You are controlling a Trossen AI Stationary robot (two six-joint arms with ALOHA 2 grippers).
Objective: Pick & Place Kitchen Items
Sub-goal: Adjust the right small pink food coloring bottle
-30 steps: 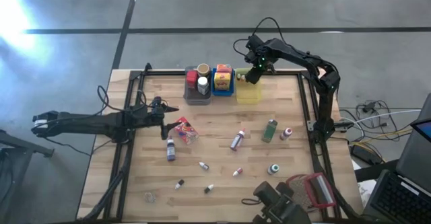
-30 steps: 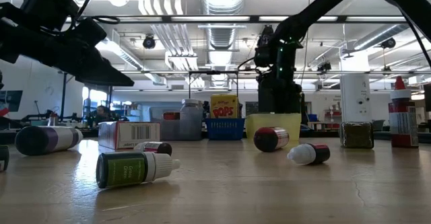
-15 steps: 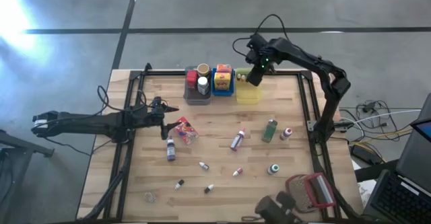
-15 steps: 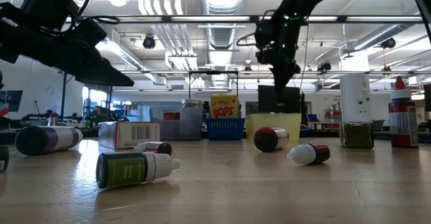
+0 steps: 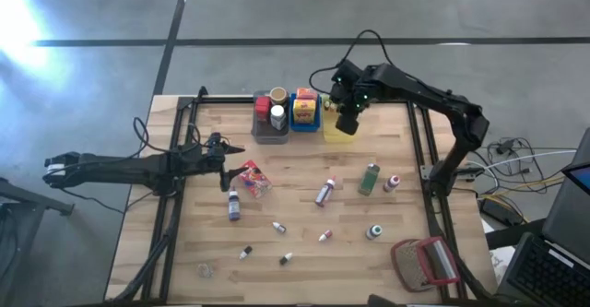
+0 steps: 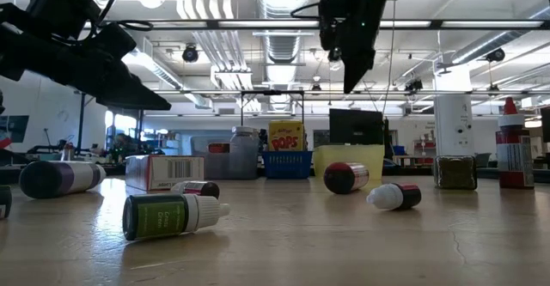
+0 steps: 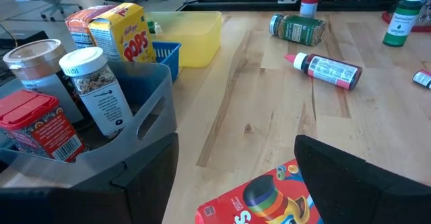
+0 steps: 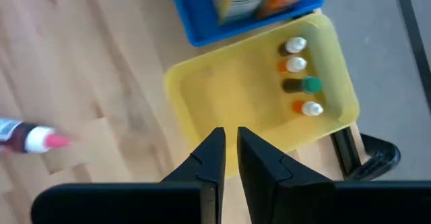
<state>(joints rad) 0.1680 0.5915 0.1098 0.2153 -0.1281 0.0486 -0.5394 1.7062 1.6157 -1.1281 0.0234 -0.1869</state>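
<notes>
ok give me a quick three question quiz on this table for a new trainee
1. True or false: the right gripper is carrying a bottle.
2. Which bin holds the POPS box? A) grey bin B) blue bin C) yellow bin
3. What lies in the yellow bin at its far end?

Key:
1. False: its fingers are nearly together above the yellow bin, with nothing between them.
2. B, the blue bin, between the grey bin and the yellow one.
3. Four small bottles in a row.
</notes>
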